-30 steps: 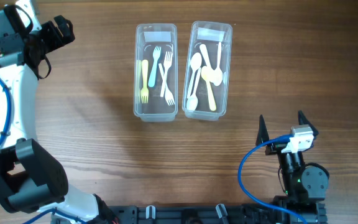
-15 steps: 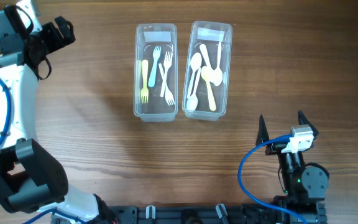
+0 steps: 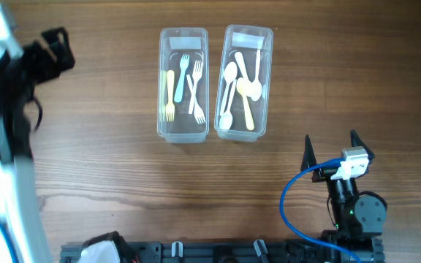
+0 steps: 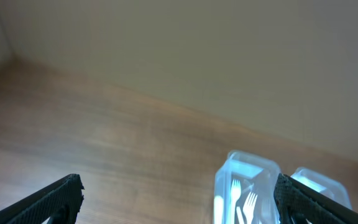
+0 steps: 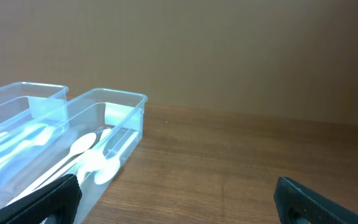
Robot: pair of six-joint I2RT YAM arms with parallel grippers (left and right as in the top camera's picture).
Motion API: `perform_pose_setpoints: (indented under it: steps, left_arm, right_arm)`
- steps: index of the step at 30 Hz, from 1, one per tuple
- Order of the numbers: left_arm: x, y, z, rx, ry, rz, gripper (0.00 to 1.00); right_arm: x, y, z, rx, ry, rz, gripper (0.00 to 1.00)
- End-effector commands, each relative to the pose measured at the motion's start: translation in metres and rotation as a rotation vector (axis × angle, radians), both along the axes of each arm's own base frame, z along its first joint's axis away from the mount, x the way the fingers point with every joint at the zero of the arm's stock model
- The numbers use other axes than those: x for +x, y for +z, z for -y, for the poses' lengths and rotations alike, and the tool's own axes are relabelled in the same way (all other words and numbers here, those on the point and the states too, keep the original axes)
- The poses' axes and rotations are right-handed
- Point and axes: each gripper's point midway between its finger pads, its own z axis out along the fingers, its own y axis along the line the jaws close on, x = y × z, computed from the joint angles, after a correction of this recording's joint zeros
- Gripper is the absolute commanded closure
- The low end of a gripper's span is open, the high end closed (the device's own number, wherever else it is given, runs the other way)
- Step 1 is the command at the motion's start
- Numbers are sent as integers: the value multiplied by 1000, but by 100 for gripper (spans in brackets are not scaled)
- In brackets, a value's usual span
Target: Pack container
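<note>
Two clear plastic containers stand side by side at the table's far middle. The left container (image 3: 183, 84) holds several plastic forks, yellow, blue and white; it also shows in the left wrist view (image 4: 246, 186). The right container (image 3: 244, 82) holds several white and yellow spoons; it also shows in the right wrist view (image 5: 95, 155). My left gripper (image 3: 53, 47) is open and empty at the far left, raised and blurred (image 4: 179, 199). My right gripper (image 3: 331, 144) is open and empty near the front right (image 5: 176, 199).
The wooden table (image 3: 108, 168) carries only the two containers. The left arm's blurred body fills the overhead view's left edge. A blue cable (image 3: 291, 197) loops by the right arm's base, and a black rail runs along the front edge.
The left arm has swung fast, now blurred, with its gripper shifted left and up. The right arm and both containers have not moved.
</note>
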Motion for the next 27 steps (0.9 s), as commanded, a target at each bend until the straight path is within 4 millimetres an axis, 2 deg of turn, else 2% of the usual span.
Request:
perform_pose_setpoints:
  steps: [1,3,6,9,12,21,27]
  left_arm:
    - [-58,-15,12,25,31,27,0]
    - [-92,-27,23,39,31,76,0]
    - [-125,-50,36,64,21,165,0]
    - [-142,-75,44,84,6,245,0]
    - [-143,-100,47,105,-4,326,0]
    - [-119,-156,67,108,-111,436,0]
    - [-117,-181,75,100,-144,433,0]
  right_arm:
    - [-1,3,3,-2,-17,15,0]
    - [-1,3,3,-2,-17,15,0]
    - [-1,3,3,-2,-17,15,0]
    - [-1,3,3,-2,-17,15,0]
    - [-1,3,3,-2,-17,15,0]
    - [-1,3,3,-2,-17,15,0]
    - [0,3,3,-2,-17,14,0]
